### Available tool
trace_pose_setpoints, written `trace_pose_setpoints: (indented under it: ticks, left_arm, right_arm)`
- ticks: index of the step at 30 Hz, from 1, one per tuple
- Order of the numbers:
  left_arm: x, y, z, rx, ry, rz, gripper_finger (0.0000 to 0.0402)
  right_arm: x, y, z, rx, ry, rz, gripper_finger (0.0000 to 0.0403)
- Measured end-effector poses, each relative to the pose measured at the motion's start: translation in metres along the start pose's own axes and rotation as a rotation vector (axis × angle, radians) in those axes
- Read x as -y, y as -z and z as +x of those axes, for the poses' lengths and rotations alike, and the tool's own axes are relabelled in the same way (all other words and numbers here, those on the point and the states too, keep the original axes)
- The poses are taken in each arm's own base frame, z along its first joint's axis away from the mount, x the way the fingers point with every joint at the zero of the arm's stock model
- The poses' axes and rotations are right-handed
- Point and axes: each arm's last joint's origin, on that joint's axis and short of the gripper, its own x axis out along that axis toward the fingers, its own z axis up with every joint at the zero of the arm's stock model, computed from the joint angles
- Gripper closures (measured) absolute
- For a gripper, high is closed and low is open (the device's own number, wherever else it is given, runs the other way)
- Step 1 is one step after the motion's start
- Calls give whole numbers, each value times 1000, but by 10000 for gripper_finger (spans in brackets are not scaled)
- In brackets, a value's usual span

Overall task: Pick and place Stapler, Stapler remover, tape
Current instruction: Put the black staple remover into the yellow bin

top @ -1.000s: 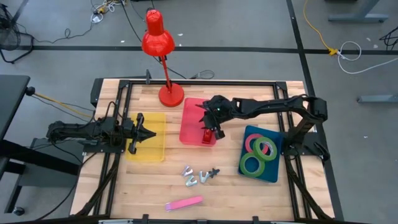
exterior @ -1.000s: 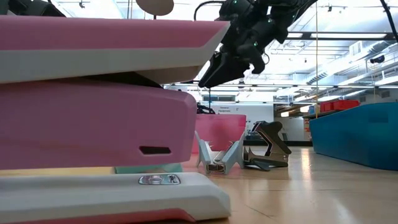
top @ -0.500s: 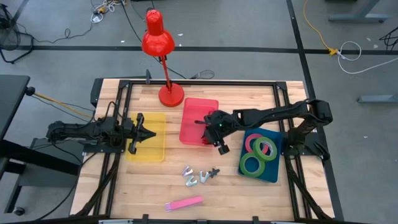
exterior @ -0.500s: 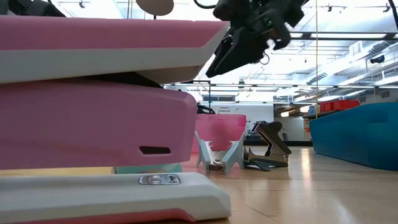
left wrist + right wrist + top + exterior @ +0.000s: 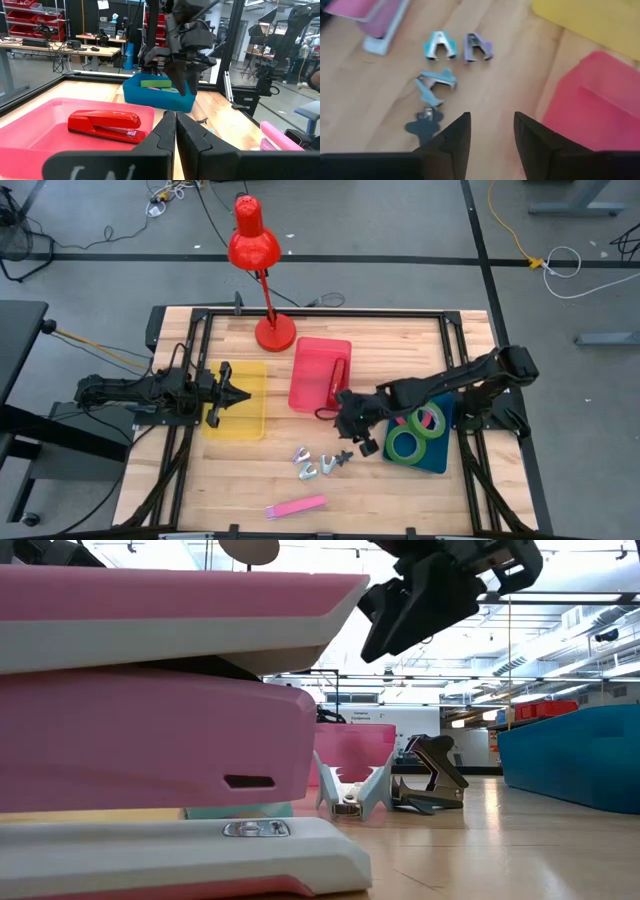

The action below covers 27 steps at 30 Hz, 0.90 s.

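At the left side of the bench [image 5: 420,330], the left gripper [image 5: 222,393] is seen hovering over a yellow tray [image 5: 236,401], its fingers pressed together and nothing held between them. Beside it, toward the middle, a red stapler [image 5: 104,126] lies inside a pink tray [image 5: 318,374]. Near the front edge, a pink stapler [image 5: 296,507] lies flat on the wood; it is judged to be stiff and fairly heavy, best taken across its narrow body near the middle. Just behind it, a cluster of staple removers [image 5: 444,67] is scattered: small clawed pieces in teal, purple, light blue and dark grey, judged light, hard and prone to skid, so that each would best be pinched across its two side grips. Above and just right of that cluster, the right gripper [image 5: 361,432] is held with its fingers parted and empty. At the right, three tape rolls [image 5: 414,429], two green and one pinkish-red, are seen lying flat in a blue tray [image 5: 437,460]; they are judged light and rigid, easiest gripped across the ring wall through the open centre.
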Motion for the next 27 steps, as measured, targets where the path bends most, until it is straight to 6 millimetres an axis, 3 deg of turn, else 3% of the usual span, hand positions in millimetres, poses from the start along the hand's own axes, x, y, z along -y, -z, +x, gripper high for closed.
trace_pose_setpoints:
  ticks: [10, 16, 27]
  left_arm:
    - [0, 0, 0, 0, 0, 0, 383]
    - [0, 0, 0, 0, 0, 0, 383]
    - [0, 0, 0, 0, 0, 0, 383]
  right_arm:
    - [-26, -6, 0, -24, 166, 85, 254]
    - [-43, -9, 0, -11, 161, 159, 254]
    - [-74, -14, -1, 8, 66, 100, 254]
